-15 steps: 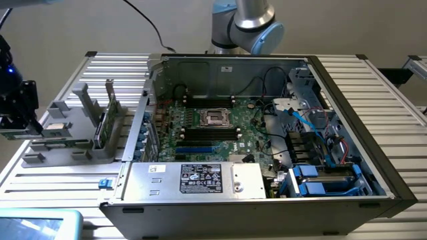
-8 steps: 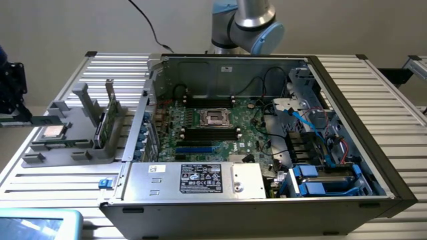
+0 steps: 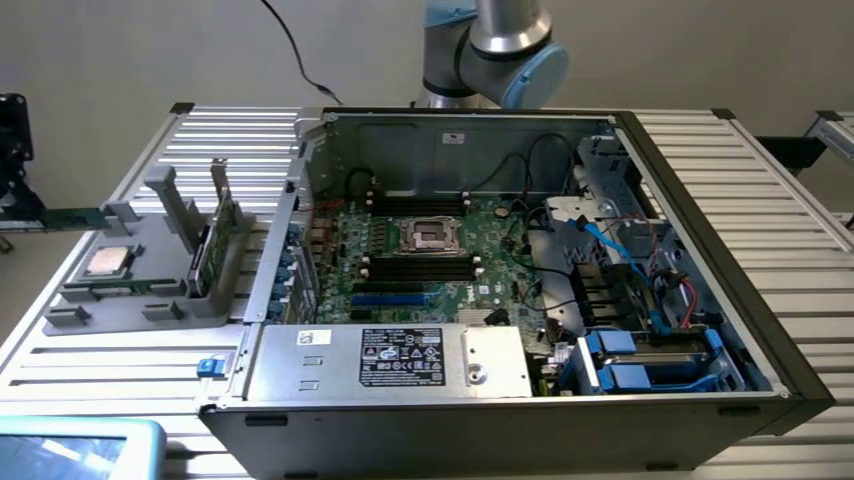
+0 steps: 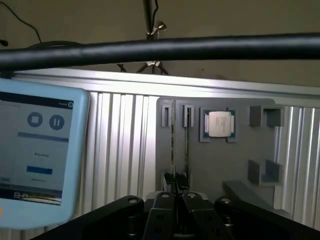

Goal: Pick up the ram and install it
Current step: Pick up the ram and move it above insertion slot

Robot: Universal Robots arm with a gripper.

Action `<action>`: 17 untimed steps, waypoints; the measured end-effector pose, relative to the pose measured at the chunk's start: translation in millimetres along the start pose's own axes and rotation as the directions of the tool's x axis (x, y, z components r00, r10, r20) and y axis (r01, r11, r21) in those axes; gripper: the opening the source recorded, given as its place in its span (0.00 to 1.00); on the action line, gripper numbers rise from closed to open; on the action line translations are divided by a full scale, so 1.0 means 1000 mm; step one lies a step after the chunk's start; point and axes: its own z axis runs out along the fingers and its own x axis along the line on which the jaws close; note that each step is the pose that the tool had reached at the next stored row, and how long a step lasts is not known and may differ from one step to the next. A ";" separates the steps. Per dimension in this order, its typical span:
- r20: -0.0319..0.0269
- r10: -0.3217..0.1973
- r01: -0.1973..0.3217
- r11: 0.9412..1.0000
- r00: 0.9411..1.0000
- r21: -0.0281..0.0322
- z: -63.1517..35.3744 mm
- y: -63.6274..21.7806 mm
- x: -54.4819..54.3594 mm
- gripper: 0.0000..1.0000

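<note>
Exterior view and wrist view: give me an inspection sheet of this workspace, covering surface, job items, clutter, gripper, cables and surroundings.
Surface: slatted aluminium table carrying an open computer case.
Job's things: ram standing on edge in the grey holder; memory slots on the motherboard look unfilled.
Clutter: processor chip in the holder; tablet at the table's edge.
Gripper: gripper shut, pointed at the holder, holding a ram stick.
Cables: thick black cable crossing in front of the wrist camera; blue cable inside the case.
Surroundings: plain wall; another aluminium frame at the right.
</note>
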 end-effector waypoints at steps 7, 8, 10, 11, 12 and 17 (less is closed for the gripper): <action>-0.002 0.000 0.000 1.000 1.000 0.000 -0.0318 0.0014 -0.003 0.11; -0.002 0.000 0.000 1.000 1.000 0.000 -0.0365 0.0016 -0.003 0.11; -0.002 0.000 0.000 1.000 1.000 0.000 -0.0456 0.0020 -0.003 0.11; -0.003 0.000 0.000 1.000 1.000 0.000 -0.0500 0.0022 -0.003 0.11; -0.003 0.000 0.000 1.000 1.000 0.000 -0.0545 0.0024 -0.003 0.11; -0.003 0.000 0.000 1.000 1.000 0.000 -0.0701 0.0032 -0.004 0.11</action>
